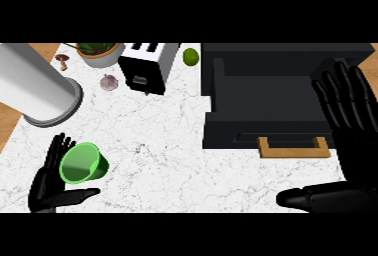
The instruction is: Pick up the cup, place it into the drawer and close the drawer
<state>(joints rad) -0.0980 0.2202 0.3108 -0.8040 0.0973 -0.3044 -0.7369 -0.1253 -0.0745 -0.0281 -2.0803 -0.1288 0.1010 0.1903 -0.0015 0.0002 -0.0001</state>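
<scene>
A translucent green cup (85, 163) lies on the white marble counter at the lower left, its mouth facing up and left. My left hand (44, 184) is right beside it, straight fingers along the cup's left side and the thumb stretched out below it, not curled round it. A black drawer unit (273, 95) stands at the upper right, its drawer pulled out, with a wooden handle (293, 148) at the front. My right hand (356, 160) is open with fingers pointing up over the unit's right side and holds nothing.
A big white cylinder (37, 87) stands at the left behind the cup. Behind it are a toaster (148, 65), a potted plant (100, 52), a lime (190, 56), a garlic bulb (108, 82) and a mushroom (62, 61). The counter's left edge (10, 135) runs near my left hand.
</scene>
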